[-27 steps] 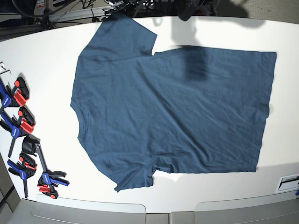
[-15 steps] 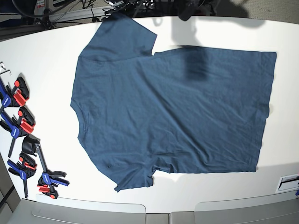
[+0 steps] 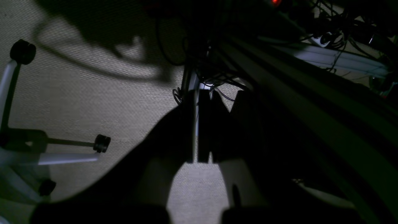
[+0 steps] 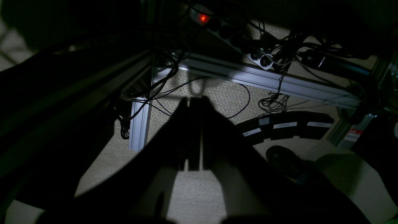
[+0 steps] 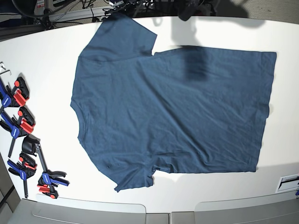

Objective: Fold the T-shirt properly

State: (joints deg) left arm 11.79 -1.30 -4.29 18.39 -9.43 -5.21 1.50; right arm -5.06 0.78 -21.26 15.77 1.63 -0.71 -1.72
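Tabletop (image 5: 46,51), white and flat, seen from above, with the T-shirt (image 5: 173,112) spread open across its middle, collar toward the clamps and hem toward the opposite edge. One sleeve reaches the far table edge; the other lies near the near edge. Red-and-blue clamps (image 5: 21,140) lie in a row along the edge beside the collar, apart from the cloth. A soft shadow falls on the T-shirt near its far side. Wrist views: left gripper (image 3: 197,130) and right gripper (image 4: 192,133), each with jaws pressed together and empty, hang over woven carpet (image 3: 93,93), away from the T-shirt. Cables (image 4: 273,62) and an aluminium frame rail (image 4: 248,77) lie beyond the right gripper.
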